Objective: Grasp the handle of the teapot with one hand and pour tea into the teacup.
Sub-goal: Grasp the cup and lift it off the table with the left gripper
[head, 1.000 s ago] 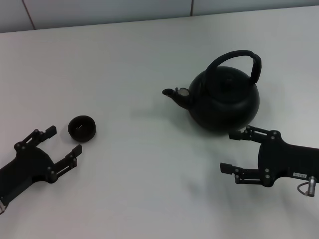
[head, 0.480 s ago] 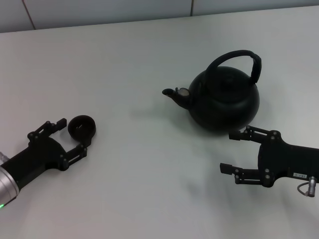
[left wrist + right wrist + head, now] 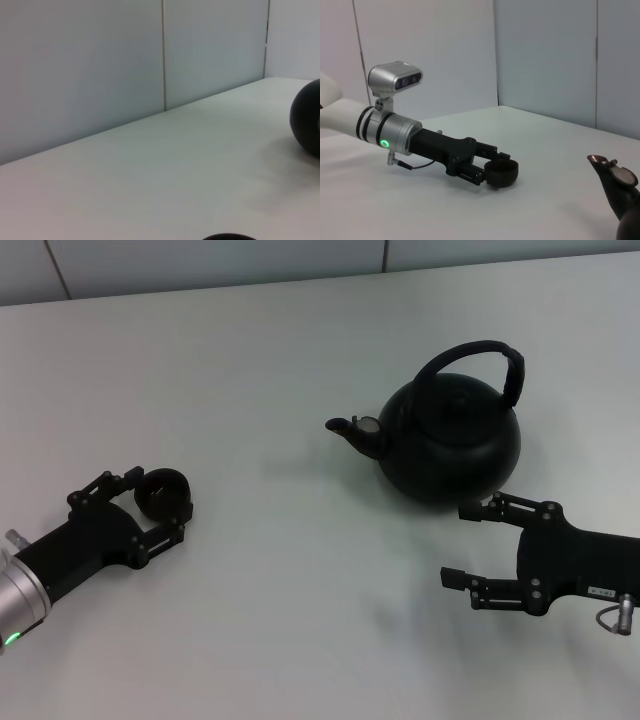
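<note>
Teacup (image 3: 166,495) between open left tool (image 3: 153,503) fingers.

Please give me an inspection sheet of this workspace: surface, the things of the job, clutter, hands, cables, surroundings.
Surface: white table, bare apart from the items below.
Teapot: upright, spout toward the robot's left; handle arched over it, ungrasped.
Teacup: upright on the table, far to the robot's left of the teapot.
Clutter: nothing seen.
Left hand: open, fingers on both sides of the teacup.
Right hand: open, low beside the teapot, holding nothing.
Cables: thin black lead on the left arm.
Surroundings: pale wall panels.
</note>
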Robot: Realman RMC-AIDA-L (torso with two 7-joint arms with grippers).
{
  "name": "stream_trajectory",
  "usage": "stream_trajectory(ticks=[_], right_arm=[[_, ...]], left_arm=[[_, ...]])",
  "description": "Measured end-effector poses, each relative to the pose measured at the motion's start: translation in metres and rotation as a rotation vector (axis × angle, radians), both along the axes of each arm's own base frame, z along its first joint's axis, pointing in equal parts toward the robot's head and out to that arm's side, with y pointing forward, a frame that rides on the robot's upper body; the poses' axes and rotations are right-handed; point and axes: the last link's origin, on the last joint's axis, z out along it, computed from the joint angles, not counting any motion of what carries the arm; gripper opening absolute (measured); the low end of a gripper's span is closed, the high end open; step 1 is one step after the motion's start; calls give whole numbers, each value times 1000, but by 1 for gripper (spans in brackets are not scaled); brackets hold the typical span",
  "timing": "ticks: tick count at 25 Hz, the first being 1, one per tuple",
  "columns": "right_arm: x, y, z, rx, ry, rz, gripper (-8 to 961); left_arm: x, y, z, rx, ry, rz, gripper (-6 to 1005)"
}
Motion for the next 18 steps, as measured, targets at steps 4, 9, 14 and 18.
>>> stream_trajectory(ticks=[4, 9, 14, 18], right_arm=[[0, 1, 0, 0, 0, 2, 825], [-1, 1, 0, 0, 0, 3, 825], [-1, 2, 0, 1, -1, 4, 826], [-1, 2, 0, 1, -1, 4, 826]], left_arm=[[3, 2, -3, -8, -1, -3, 702], [4, 3, -3, -11, 1, -5, 697], [4, 3, -3, -11, 0, -5, 692], [6, 3, -3, -11, -12, -15, 688]])
